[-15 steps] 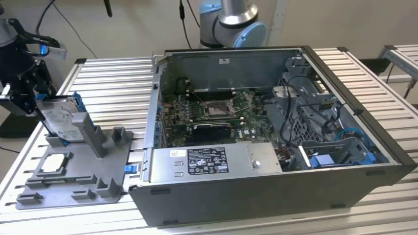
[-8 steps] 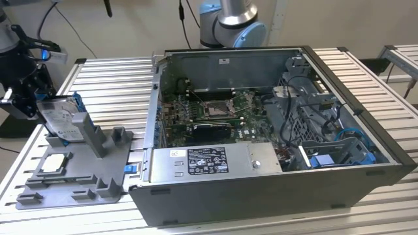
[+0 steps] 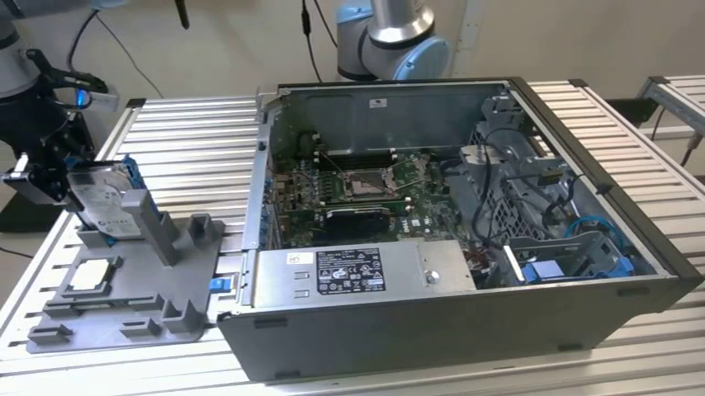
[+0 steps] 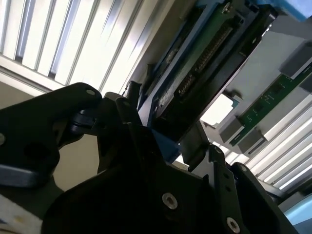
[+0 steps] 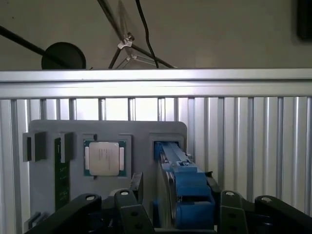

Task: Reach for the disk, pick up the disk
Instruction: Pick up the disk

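Note:
The disk [image 3: 101, 202], silver-grey with a white label and a blue bracket, stands on edge in a slot of the grey fixture [image 3: 121, 289] at the exterior view's left. My black gripper [image 3: 55, 186] is right up against it from the left side. In the first wrist view the disk [image 5: 183, 190] shows edge-on between the fingers [image 5: 138, 183], and my gripper [image 5: 175, 183] is open around it. One finger lies against the blue bracket, and a narrow gap remains at the other. The second wrist view looks along the disk's circuit-board side [image 4: 195, 73].
A small silver square chip [image 3: 91, 275] lies flat in the fixture beside the disk and also appears in the first wrist view [image 5: 104, 158]. A large open computer case [image 3: 441, 313] stands to the exterior view's right on the slatted metal table [image 3: 187, 140]. A second arm's base [image 3: 385, 41] rises behind the case.

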